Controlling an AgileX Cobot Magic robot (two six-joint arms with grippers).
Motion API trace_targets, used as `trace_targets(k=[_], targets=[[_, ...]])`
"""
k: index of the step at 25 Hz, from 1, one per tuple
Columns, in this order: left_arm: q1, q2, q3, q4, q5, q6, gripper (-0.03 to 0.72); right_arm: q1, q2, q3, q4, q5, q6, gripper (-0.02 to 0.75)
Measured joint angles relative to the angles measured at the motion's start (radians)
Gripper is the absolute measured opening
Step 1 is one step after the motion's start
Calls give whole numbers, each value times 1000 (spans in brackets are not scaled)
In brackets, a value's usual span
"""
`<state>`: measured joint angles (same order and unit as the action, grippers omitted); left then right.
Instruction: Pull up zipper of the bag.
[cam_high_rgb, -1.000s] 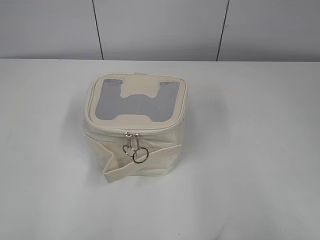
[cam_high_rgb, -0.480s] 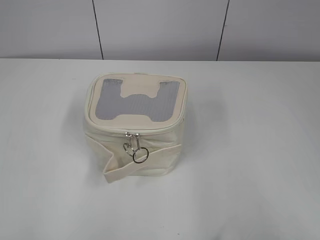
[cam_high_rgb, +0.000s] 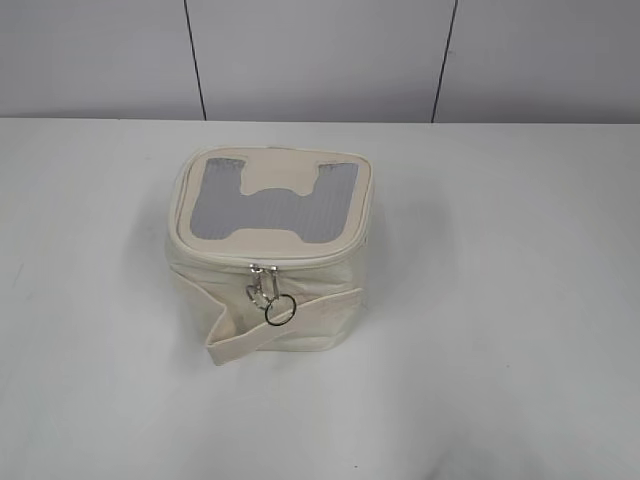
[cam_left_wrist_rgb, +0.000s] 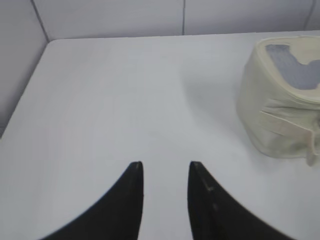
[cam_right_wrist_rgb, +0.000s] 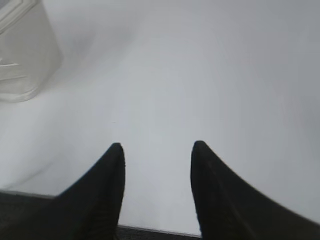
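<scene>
White desk (cam_high_rgb: 520, 300), pale panelled wall behind. Exterior: bag (cam_high_rgb: 268, 255) stands near desk centre, mesh lid up, strap (cam_high_rgb: 285, 322) across front. Zipper (cam_high_rgb: 262, 270) slider at front rim, ring pull dangling. No arms visible.

Left wrist: left claw (cam_left_wrist_rgb: 165, 170) hovers over bare desk, dark fingers parted by a narrow gap, holding nothing; bag well off to its right.

Right wrist: right claw (cam_right_wrist_rgb: 158, 152) spread wider, empty; bag at upper left corner, blurred.

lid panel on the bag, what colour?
Grey H-shaped mesh panel set in a cream lid, on the cream bag; clearest in the exterior view.
</scene>
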<state>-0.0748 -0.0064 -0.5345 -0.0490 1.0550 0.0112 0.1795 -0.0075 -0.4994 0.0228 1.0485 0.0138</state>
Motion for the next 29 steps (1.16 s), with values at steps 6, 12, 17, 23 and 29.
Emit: trace_targets(k=[6, 12, 17, 23, 29], targets=[[55, 0, 0, 0, 0, 0, 236, -140, 0, 0, 0, -1, 0, 352], [55, 0, 0, 0, 0, 0, 236, -144, 0, 0, 0, -1, 0, 352], [55, 0, 0, 0, 0, 0, 236, -144, 0, 0, 0, -1, 1, 352], [55, 0, 0, 0, 0, 0, 236, -144, 0, 0, 0, -1, 1, 352], [55, 0, 0, 0, 0, 0, 236, -144, 0, 0, 0, -1, 1, 352]])
